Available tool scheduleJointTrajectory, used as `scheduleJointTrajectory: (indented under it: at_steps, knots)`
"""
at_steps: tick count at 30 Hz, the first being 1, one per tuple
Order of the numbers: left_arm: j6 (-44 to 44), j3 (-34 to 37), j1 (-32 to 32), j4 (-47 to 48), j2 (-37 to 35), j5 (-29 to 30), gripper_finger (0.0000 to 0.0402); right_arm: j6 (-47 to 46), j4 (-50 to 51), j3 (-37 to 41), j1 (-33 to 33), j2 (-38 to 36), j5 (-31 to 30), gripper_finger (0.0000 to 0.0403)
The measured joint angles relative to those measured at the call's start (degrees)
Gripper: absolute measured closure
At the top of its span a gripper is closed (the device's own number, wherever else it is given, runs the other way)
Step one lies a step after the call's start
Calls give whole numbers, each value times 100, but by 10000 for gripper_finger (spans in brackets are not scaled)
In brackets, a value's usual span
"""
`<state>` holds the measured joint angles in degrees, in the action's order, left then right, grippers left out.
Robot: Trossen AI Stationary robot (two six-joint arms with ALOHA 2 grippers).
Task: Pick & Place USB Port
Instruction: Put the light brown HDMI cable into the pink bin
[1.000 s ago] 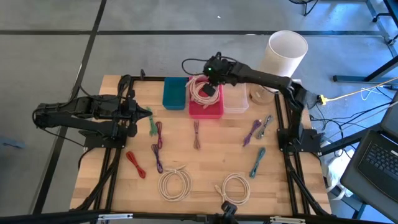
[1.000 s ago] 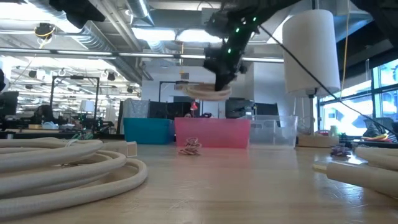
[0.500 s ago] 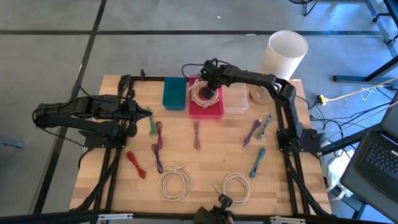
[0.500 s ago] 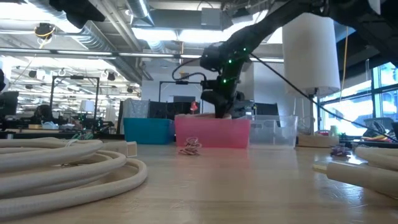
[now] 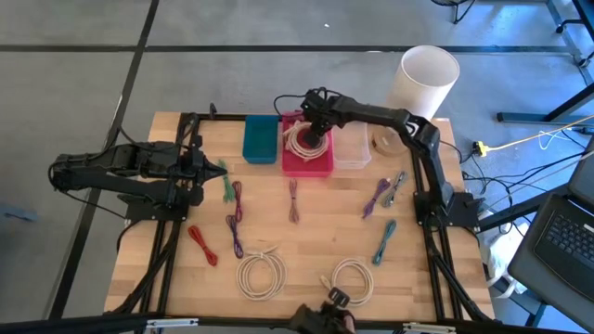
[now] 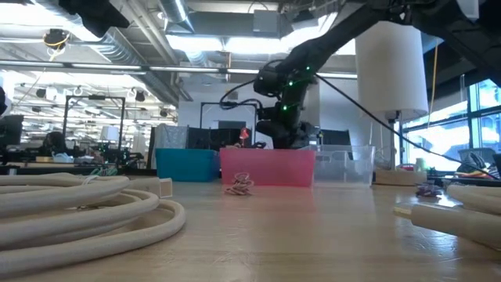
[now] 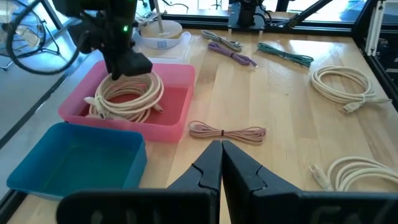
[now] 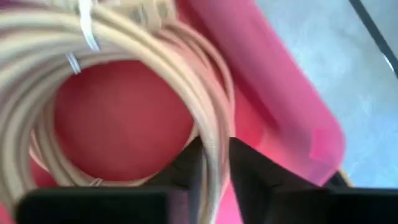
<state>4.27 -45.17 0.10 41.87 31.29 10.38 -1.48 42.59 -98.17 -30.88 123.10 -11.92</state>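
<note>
Coiled cream USB cable [image 5: 304, 141] lies in the pink bin [image 5: 307, 162] at the far side of the table [image 5: 306, 241], and I see my right gripper [image 5: 316, 131] down in that bin on the coil. In the right wrist view the two dark fingers [image 8: 249, 171] sit on either side of a few strands of the cable [image 8: 211, 130], opening to let the strands go, and the red floor of the bin [image 8: 118, 121] shows through the middle of the loop. From the left wrist view the coil [image 7: 127, 99] rests flat on the bin's floor with the right gripper [image 7: 127, 65] on its far edge. The low view shows the gripper [image 6: 283, 133] dipping behind the pink bin's front wall [image 6: 266, 167].

A teal bin [image 5: 261, 138] stands touching the pink one on its left and a clear bin [image 5: 352, 148] on its right. A tall white cylinder [image 5: 427, 82] stands at the table's far right corner.

My left gripper [image 5: 212, 173] waits at the left side of the table, well apart from the bins; its fingers [image 7: 205, 171] are closed against each other, holding nothing.

Out on the table I can see a pinkish bundled cable [image 5: 293, 199] near the middle, a green one [image 5: 225, 189] beside the left gripper, purple ones [image 5: 236, 223], a red one [image 5: 201, 244], a teal one [image 5: 384, 240], and two more cream coils [image 5: 261, 274] [image 5: 353, 279] near the front edge.
</note>
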Motion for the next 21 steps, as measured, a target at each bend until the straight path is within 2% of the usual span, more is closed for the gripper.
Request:
scheduleJointTrajectory:
  at_steps: [4,8,15,18,21]
  knots:
    - [0,2,0,-2,-2,26,398,-2,30,0,59,-177,-44,247]
    - [2,2,0,-2,-2,37,398,-117,37,1,171,-383,-51,216]
    - [-49,1,0,-2,-2,41,398,-36,277,4,757,-1162,-155,215]
    - [-186,0,0,16,-2,41,398,-106,708,4,1226,-1620,-155,225]
    - [-159,2,0,38,-2,41,398,-451,1333,2,1854,-2019,183,235]
